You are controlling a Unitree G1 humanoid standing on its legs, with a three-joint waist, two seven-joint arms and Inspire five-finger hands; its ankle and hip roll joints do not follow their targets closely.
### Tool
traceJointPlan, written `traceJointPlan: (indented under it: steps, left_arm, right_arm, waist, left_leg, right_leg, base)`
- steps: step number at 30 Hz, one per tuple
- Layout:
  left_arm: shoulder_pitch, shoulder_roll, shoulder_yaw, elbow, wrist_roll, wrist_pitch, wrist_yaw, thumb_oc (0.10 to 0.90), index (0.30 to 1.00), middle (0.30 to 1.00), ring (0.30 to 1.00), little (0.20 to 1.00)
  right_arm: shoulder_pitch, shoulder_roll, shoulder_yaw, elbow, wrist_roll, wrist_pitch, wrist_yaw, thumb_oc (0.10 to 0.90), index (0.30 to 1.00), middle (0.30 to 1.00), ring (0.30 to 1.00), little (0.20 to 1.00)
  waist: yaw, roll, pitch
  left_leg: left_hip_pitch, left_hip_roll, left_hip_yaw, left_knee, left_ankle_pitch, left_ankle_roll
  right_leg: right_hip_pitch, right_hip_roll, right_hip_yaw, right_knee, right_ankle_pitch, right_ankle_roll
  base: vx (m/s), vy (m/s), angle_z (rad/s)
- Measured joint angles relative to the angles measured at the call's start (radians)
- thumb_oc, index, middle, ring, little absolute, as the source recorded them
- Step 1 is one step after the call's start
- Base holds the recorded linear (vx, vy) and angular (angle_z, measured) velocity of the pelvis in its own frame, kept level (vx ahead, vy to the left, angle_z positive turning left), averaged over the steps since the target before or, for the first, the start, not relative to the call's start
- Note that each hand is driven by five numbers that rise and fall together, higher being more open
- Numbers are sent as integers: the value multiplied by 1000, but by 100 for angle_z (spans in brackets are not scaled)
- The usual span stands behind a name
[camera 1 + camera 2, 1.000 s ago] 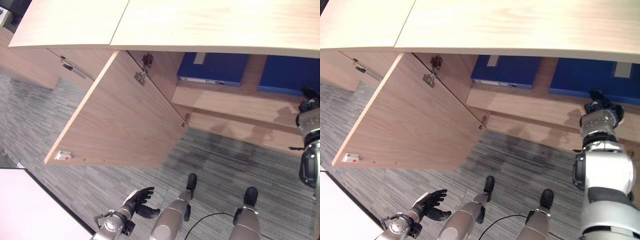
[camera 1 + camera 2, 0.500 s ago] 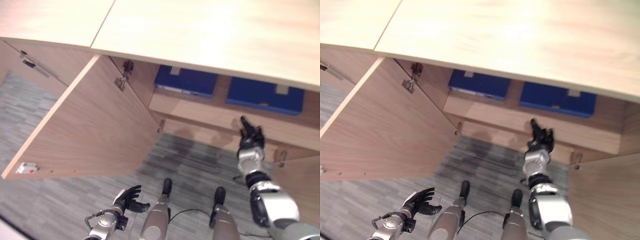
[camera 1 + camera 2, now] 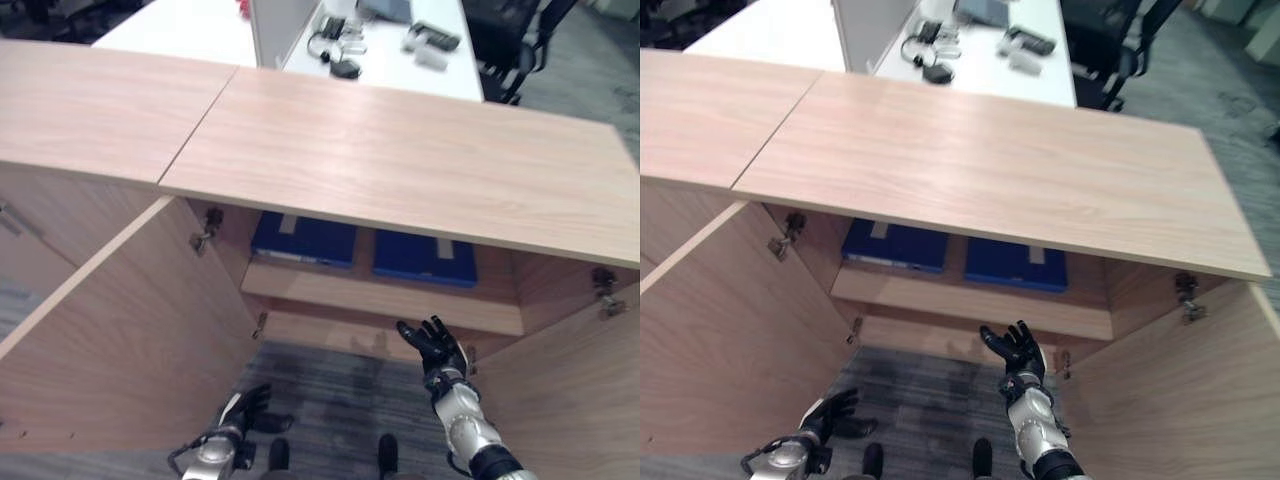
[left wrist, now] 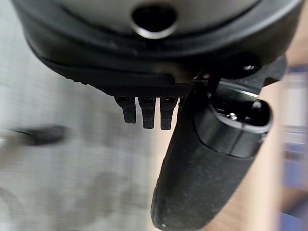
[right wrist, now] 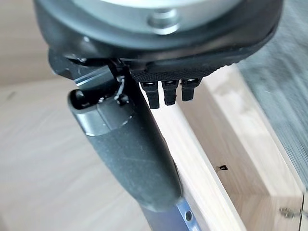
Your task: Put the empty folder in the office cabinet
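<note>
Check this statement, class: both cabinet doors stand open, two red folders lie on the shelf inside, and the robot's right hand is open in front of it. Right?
Not quite: the two folders are blue, as the left eye view shows. The cabinet doors do stand open, and the right hand is open before the shelf.

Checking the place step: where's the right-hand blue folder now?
In the left eye view the right-hand blue folder lies flat on the open cabinet's shelf, beside the other blue folder, above the empty right robot hand.
</note>
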Motion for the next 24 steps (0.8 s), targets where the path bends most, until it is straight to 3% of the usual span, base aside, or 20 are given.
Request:
traceJointPlan:
  steps: [1, 4, 6, 7, 9, 10, 11, 14, 15, 16, 17, 18, 19, 21, 22, 23, 24]
  left_arm:
    - [57, -3, 31, -25, -14, -5, -2, 800, 900, 900, 900, 900]
    - [107, -1, 66, -28, -19, -6, -7, 800, 900, 900, 900, 900]
    - [147, 18, 65, -41, -19, -6, -20, 800, 900, 900, 900, 900]
    - [162, 26, 64, -48, -19, -6, -21, 800, 900, 900, 900, 900]
    - [160, 26, 55, -59, -19, -7, -21, 800, 900, 900, 900, 900]
    - [156, 15, 35, -78, -19, -17, -22, 800, 900, 900, 900, 900]
    - [146, 4, 28, -83, -20, -22, -21, 800, 900, 900, 900, 900]
    - [146, -32, 21, -81, -20, -23, -23, 800, 900, 900, 900, 900]
    - [150, -52, 10, -91, -22, -28, -17, 800, 900, 900, 900, 900]
    - [142, -56, -2, -103, -23, -33, -18, 800, 900, 900, 900, 900]
    - [140, -59, -1, -106, -22, -38, -23, 800, 900, 900, 900, 900]
    - [128, -56, 1, -97, -23, -34, -24, 800, 900, 900, 900, 900]
    - [126, -42, 9, -88, -24, -32, -25, 800, 900, 900, 900, 900]
    - [161, -3, 28, -81, 42, -71, -78, 800, 900, 900, 900, 900]
    - [169, 29, 4, -42, 93, -107, -84, 800, 900, 900, 900, 900]
    - [151, 37, 8, -9, 88, -103, -81, 800, 900, 900, 900, 900]
    - [161, 44, 68, -22, 38, -78, -81, 800, 900, 900, 900, 900]
  right_arm:
    - [82, -80, 35, -71, -165, 4, 46, 800, 900, 900, 900, 900]
    - [104, -193, 91, -99, -373, 26, 65, 800, 900, 900, 900, 900]
    - [125, -229, 103, -98, -482, 26, 83, 800, 900, 900, 900, 900]
    - [133, -231, 107, -97, -535, 25, 86, 800, 900, 900, 900, 900]
    - [143, -229, 113, -93, -581, 24, 90, 800, 900, 900, 900, 900]
    - [145, -217, 115, -83, -598, 16, 106, 800, 900, 900, 900, 900]
    - [139, -212, 116, -68, -598, 14, 111, 800, 900, 900, 900, 900]
    - [106, -205, 129, -29, -598, 17, 127, 800, 900, 900, 900, 900]
    - [104, -214, 131, -21, -598, 15, 122, 800, 900, 900, 900, 900]
    - [100, -224, 131, -18, -598, 16, 119, 800, 900, 900, 900, 900]
    - [91, -227, 131, -13, -598, 17, 119, 800, 900, 900, 900, 900]
    - [76, -214, 132, 0, -598, 19, 119, 800, 900, 900, 900, 900]
    - [70, -203, 132, -27, -597, 20, 120, 800, 900, 900, 900, 900]
    - [127, -239, 104, -95, -596, 7, 128, 800, 900, 900, 900, 900]
    - [154, -256, 82, -104, -594, 1, 128, 800, 900, 900, 900, 900]
    - [173, -269, 46, -105, -594, 2, 124, 800, 900, 900, 900, 900]
    - [179, -250, 12, -99, -592, 9, 122, 800, 900, 900, 900, 900]
  waist:
    - [-1, 11, -31]
    - [18, 25, -41]
    - [26, 31, -43]
    - [49, 37, -43]
    - [63, 43, -44]
    - [101, 69, -37]
    - [106, 80, -36]
    - [148, 129, -25]
    - [166, 159, -17]
    - [155, 158, -3]
    - [152, 167, 3]
    - [155, 133, 26]
    - [143, 70, 59]
    - [78, 62, 63]
    - [63, 78, 55]
    - [54, 101, 42]
    - [52, 68, 45]
  left_leg:
    - [20, 3, -4, 0, -12, -1]
    - [31, 9, -23, 0, -11, -3]
    - [33, 17, -61, 0, -6, -9]
    - [28, 24, -87, 0, 3, -15]
    - [13, 31, -121, 0, 11, -20]
    - [-26, 33, -183, 6, 39, -29]
    - [-48, 33, -214, 7, 55, -33]
    - [-87, 34, -254, 11, 70, -33]
    - [-127, 26, -285, 26, 99, -47]
    - [-157, 22, -278, 13, 130, -55]
    - [-176, 35, -217, 7, 87, -27]
    - [-195, 29, -134, 48, 49, -6]
    - [-211, 22, 31, 231, -21, 9]
    - [-152, 54, 87, 343, -108, -19]
    - [-102, 92, 110, 325, -110, -19]
    - [-82, 92, 137, 279, -149, -26]
    - [-90, 58, 139, 271, -139, -7]
  right_leg:
    - [26, 2, -3, -1, -14, 0]
    - [50, 7, -21, -1, -20, 3]
    - [79, 13, -60, -5, -31, -3]
    - [89, 22, -88, -8, -41, -2]
    - [93, 29, -123, -9, -47, -8]
    - [93, 39, -178, -9, -46, -9]
    - [91, 42, -208, -9, -48, -10]
    - [80, 53, -229, -8, -49, -17]
    - [73, 67, -228, -1, -52, -21]
    - [60, 60, -244, -7, -47, -35]
    - [51, 54, -269, -8, -43, -39]
    - [36, 11, -284, -9, -23, -65]
    - [35, -67, -298, 0, 0, -62]
    - [85, -114, -343, 2, -5, -28]
    - [104, -111, -376, 15, -12, -3]
    - [109, -114, -389, 41, -21, 15]
    - [109, -144, -402, 51, -28, 10]
  base:
    - [50, -69, 4]
    - [30, -82, 18]
    - [-23, -91, 57]
    - [-61, -93, 61]
    - [-139, -67, 75]
    - [-170, -47, 107]
    - [-127, -36, 110]
    - [-220, 53, 56]
    - [-278, 141, 89]
    - [-200, 144, 104]
    - [-140, 141, 79]
    - [-129, 152, 38]
    - [-113, 168, 33]
    - [-88, 180, 77]
    - [-40, 171, 98]
    - [17, 167, 79]
    - [32, 156, 82]
